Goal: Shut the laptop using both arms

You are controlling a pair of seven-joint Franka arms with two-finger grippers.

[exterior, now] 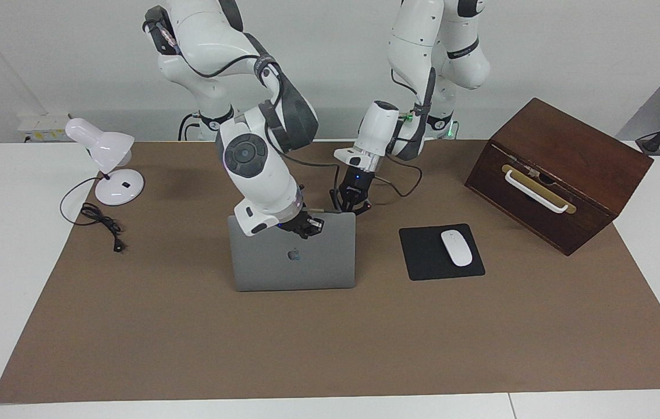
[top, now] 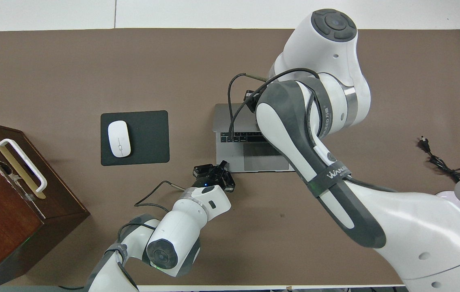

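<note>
The laptop (exterior: 293, 254) stands half open mid-counter, its stiff, smooth lid best pushed at the top edge. The right claw (exterior: 307, 225), fingers together and empty, presses there; the left claw (exterior: 352, 201), likewise closed, steadies the base corner (probably). Mouse pad (exterior: 423, 256), lamp (exterior: 106, 160) and wooden box (exterior: 563, 169) stand well apart.

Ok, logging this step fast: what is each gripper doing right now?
Left gripper: shut, holding nothing, at the laptop's base edge.
Right gripper: shut, holding nothing, on the lid's top edge.
</note>
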